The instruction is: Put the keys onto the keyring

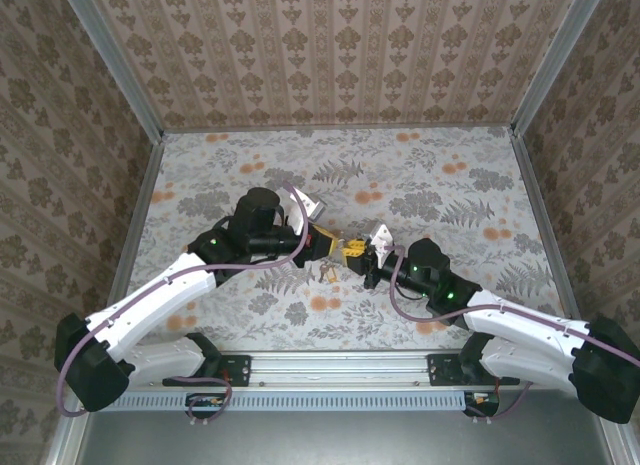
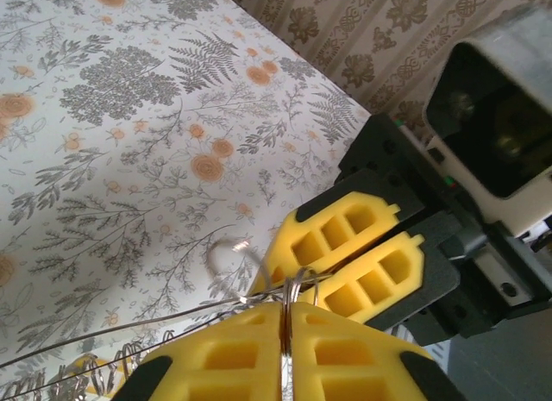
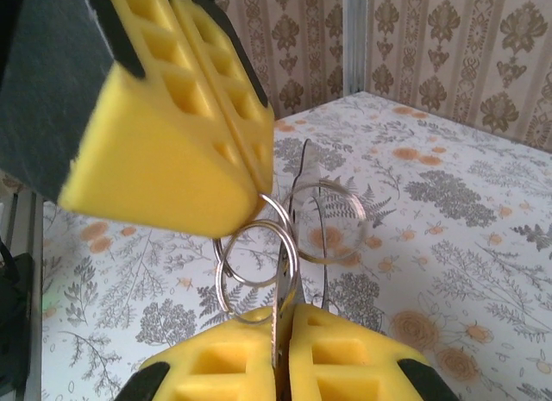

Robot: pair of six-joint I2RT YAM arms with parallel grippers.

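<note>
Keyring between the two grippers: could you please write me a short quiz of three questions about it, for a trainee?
1. True or false: the right gripper is shut on the keyring.
2. Where do the grippers meet? A: above the middle of the table; B: against the far wall; C: over the rail by the bases.
3. What colour are the pads of the left gripper?
Key: 1 true; 2 A; 3 yellow.

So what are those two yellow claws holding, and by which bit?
Both pinch the silvery wire keyring by its rim, close beside each other.
</note>
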